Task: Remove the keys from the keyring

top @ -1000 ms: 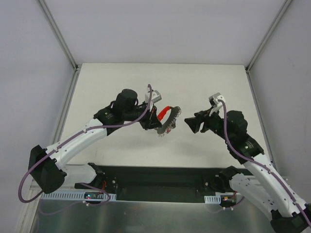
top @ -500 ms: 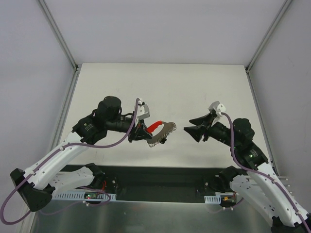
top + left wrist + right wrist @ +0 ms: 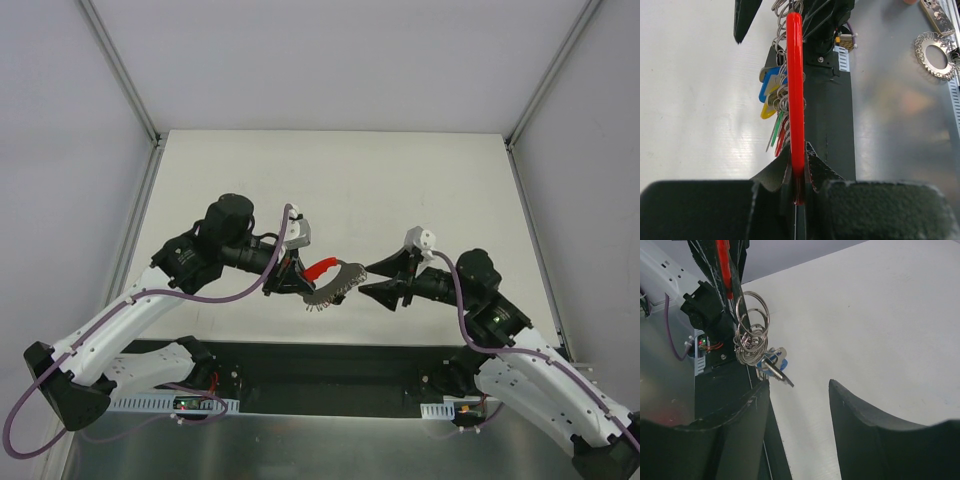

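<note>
My left gripper [image 3: 298,276] [image 3: 798,172] is shut on the end of a red clip [image 3: 322,268] [image 3: 795,85] and holds it in the air above the table. From the clip hangs the keyring [image 3: 751,332], a cluster of thin silvery loops [image 3: 782,95]. The keys [image 3: 334,287] [image 3: 771,97] dangle from it with blue, yellow, green and red heads. In the right wrist view a blue-headed key [image 3: 774,364] sticks out just above my right gripper's left fingertip [image 3: 747,410]. My right gripper [image 3: 367,279] [image 3: 799,385] stands open just right of the bunch, touching nothing.
The white table [image 3: 400,190] lies below both grippers. A black base strip [image 3: 330,375] and a shiny metal sheet [image 3: 905,125] run along the near edge. A toothed ring shape [image 3: 936,56] shows on that metal. Frame posts [image 3: 140,110] stand at the far corners.
My right gripper has moved left and nearer, up to the hanging keys, its jaws a little narrower. My left gripper has drawn the red clip and keys back towards the near edge.
</note>
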